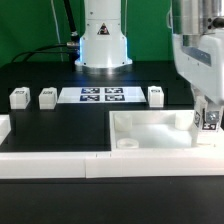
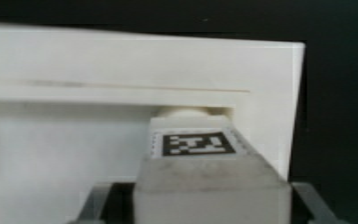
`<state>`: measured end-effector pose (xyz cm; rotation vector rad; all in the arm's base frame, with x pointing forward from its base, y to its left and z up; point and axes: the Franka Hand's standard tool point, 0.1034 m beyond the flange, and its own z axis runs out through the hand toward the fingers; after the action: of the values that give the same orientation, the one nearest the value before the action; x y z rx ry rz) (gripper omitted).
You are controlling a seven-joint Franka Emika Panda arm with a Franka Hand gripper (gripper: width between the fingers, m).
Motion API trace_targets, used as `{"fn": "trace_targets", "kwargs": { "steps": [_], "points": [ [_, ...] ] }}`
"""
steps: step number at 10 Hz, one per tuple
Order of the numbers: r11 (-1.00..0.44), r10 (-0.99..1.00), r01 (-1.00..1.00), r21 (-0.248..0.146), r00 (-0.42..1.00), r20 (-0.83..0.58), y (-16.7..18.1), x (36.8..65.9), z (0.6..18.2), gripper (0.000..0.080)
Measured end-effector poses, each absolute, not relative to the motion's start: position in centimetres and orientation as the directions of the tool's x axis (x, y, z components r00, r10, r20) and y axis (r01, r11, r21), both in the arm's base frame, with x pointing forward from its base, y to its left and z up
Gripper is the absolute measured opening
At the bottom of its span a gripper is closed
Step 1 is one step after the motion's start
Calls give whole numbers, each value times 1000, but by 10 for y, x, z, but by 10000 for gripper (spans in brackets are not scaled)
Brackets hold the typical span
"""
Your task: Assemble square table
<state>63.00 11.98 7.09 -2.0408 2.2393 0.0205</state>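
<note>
The square table's large white plastic square panel [image 1: 150, 128] is lying at the exterior view's right. Our two-finger gripper [image 1: 209, 122] is pinching a small white tagged leg peg [image 2: 197, 143] by its sides — we are judging this leg-fitting, the peg already in its socket and being screwed in by turns.

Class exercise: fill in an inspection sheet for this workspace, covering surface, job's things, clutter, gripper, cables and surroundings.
Surface: black table edged by white bars; the marker board lies flat in front of the robot base.
Job's things: square panel towards the exterior view's right; three loose leg pegs stand in a row with the marker board; fourth leg peg held at the panel's edge.
Clutter: nothing seen.
Gripper: gripper closed on the fourth leg peg.
Cables: black cables behind the table.
Surroundings: green backdrop.
</note>
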Motion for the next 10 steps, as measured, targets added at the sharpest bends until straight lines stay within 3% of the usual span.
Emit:
{"fn": "trace_targets", "kwargs": {
  "steps": [2,3,4,5,6,7,10],
  "points": [
    [130,-988,-989,-67,-124,-89,121,630,71,291],
    [90,-993,-993,-70,-84,-86,121,630,71,375],
    [64,-995,-995,-73,-58,-83,121,630,71,375],
    [-140,-987,-986,-88,146,-64,120,629,70,557],
    [-305,-949,-947,-100,311,-46,122,628,69,557],
    [-396,-915,-912,-103,402,-38,124,627,69,637],
    [-572,-817,-813,-108,577,-16,122,627,69,649]
  ]
}}
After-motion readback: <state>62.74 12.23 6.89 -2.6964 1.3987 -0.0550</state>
